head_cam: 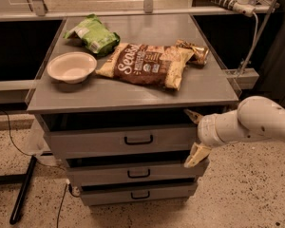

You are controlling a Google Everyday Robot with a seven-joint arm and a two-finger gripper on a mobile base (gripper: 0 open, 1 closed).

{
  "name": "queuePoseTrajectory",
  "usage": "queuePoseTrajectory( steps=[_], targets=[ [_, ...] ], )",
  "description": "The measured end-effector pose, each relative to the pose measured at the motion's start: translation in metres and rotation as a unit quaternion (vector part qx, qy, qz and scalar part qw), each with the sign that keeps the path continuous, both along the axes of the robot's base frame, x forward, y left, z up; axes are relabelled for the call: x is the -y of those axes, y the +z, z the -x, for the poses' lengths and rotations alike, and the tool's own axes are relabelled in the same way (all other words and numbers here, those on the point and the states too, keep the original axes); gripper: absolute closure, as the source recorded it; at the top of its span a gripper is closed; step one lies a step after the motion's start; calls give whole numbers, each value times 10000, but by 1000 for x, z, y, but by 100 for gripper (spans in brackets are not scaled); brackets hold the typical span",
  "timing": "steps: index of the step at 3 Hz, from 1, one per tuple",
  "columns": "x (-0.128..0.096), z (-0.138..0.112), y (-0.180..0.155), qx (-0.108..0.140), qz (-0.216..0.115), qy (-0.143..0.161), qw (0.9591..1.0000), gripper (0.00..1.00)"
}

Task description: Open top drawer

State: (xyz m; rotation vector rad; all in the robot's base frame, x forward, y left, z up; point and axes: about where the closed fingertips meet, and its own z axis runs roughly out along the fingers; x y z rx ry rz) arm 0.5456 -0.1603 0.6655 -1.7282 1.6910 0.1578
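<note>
The top drawer (99, 140) is the widest grey front just under the cabinet top, with a small black pull handle (138, 140) at its middle. It stands slightly out, with a dark gap above it. My gripper (194, 136) is at the right end of this drawer front, well to the right of the handle. It is open, with one cream fingertip (192, 115) at the front's upper edge and the other at its lower edge. It holds nothing.
Two narrower drawers (137, 173) sit below. On the cabinet top (133, 96) lie a white bowl (71, 67), a green bag (92, 33), a brown Seasoned snack bag (145, 63) and a small wrapper (193, 51). A black pole (23, 194) leans at lower left.
</note>
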Motion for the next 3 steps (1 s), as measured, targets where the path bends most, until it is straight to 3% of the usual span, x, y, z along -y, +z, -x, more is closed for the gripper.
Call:
queuePoseTrajectory(
  steps=[1, 3],
  targets=[
    [0, 0, -1, 3, 0, 17, 10000, 0],
    [-1, 0, -1, 2, -1, 18, 10000, 42]
  ],
)
